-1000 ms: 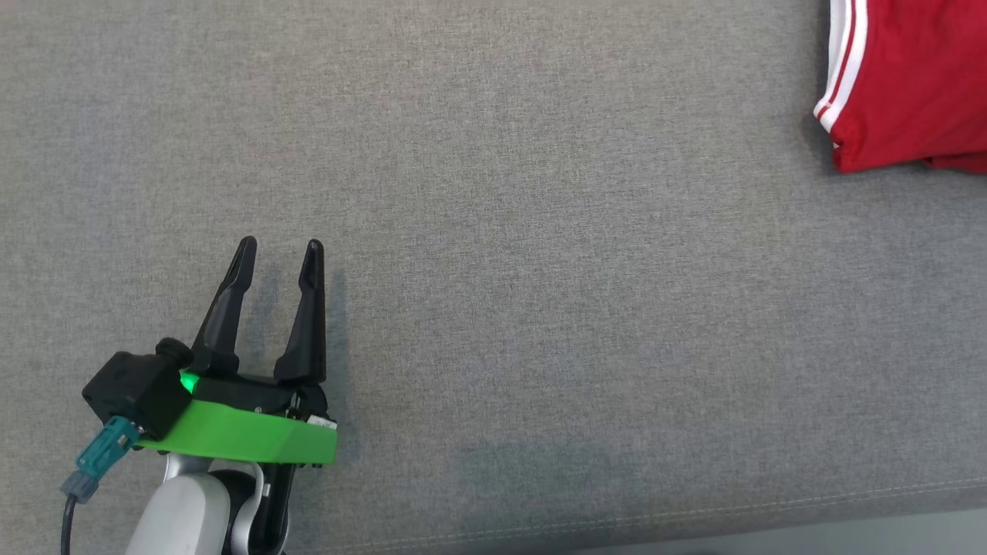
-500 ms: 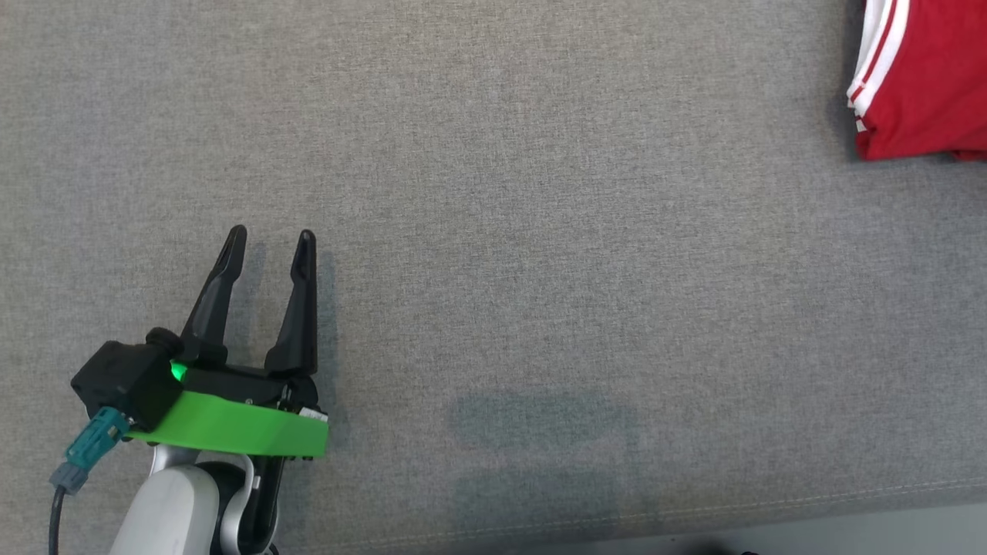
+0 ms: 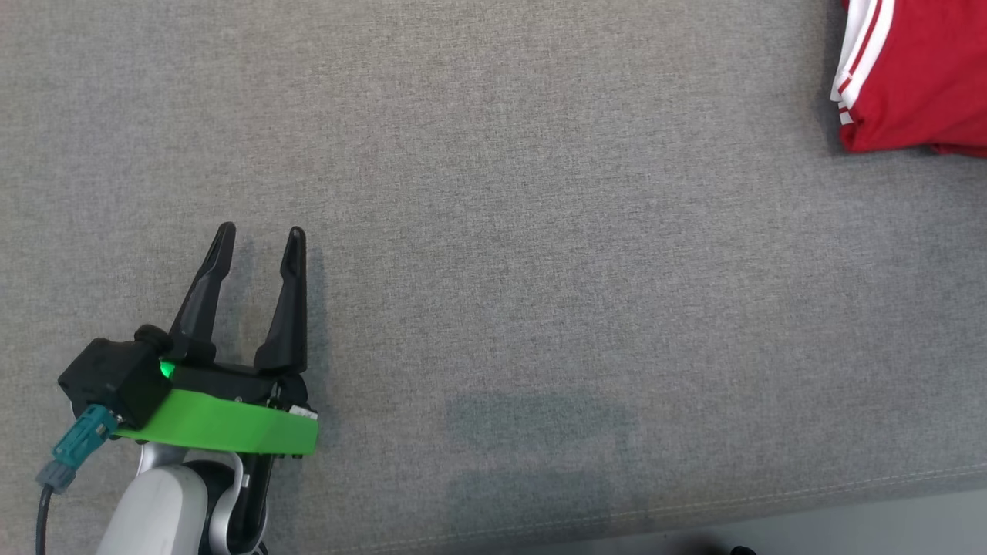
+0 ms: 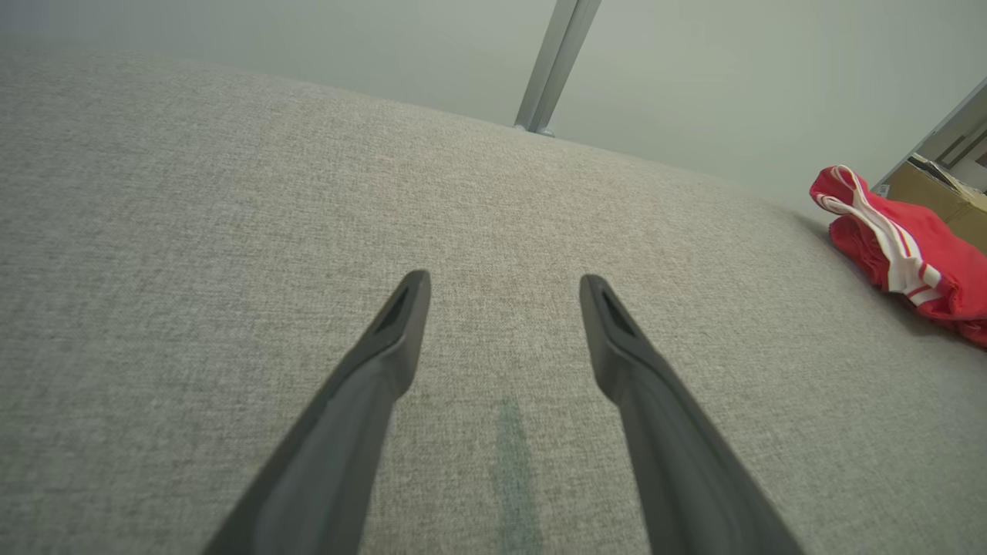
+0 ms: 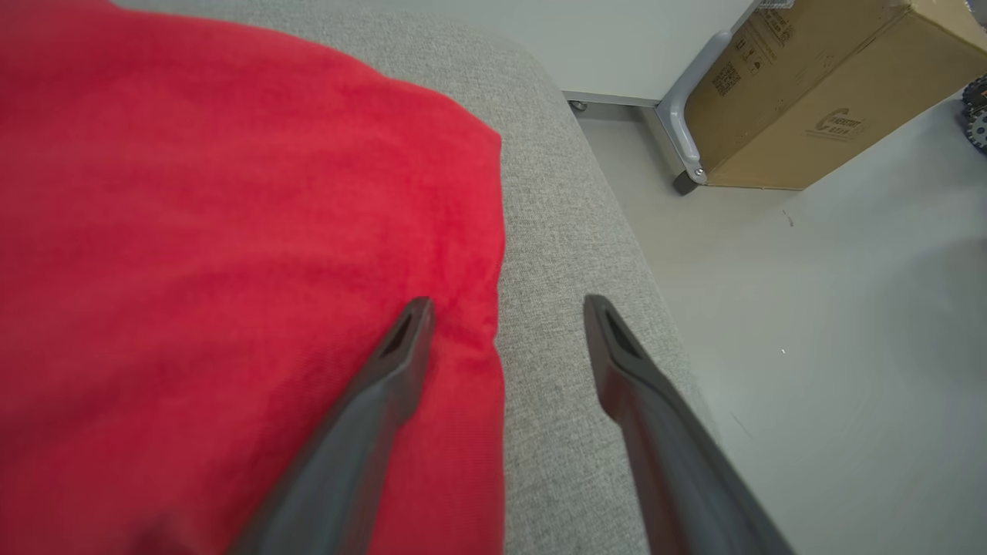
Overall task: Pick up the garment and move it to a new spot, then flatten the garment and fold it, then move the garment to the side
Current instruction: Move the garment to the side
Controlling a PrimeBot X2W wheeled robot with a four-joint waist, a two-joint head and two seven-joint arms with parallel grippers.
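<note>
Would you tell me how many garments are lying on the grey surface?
1: the red garment at the far right end of the grey surface; others may lie off-frame.

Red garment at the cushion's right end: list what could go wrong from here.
1. The open right gripper has one finger over the edge of the red garment; pulling away might snag and spoil the fold.
2. The garment lies near the edge of the grey cushion, floor beyond; a nudge could drag it off.

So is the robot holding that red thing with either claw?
Nothing is held. The left gripper and right gripper are both open; the right hangs over the garment.
</note>
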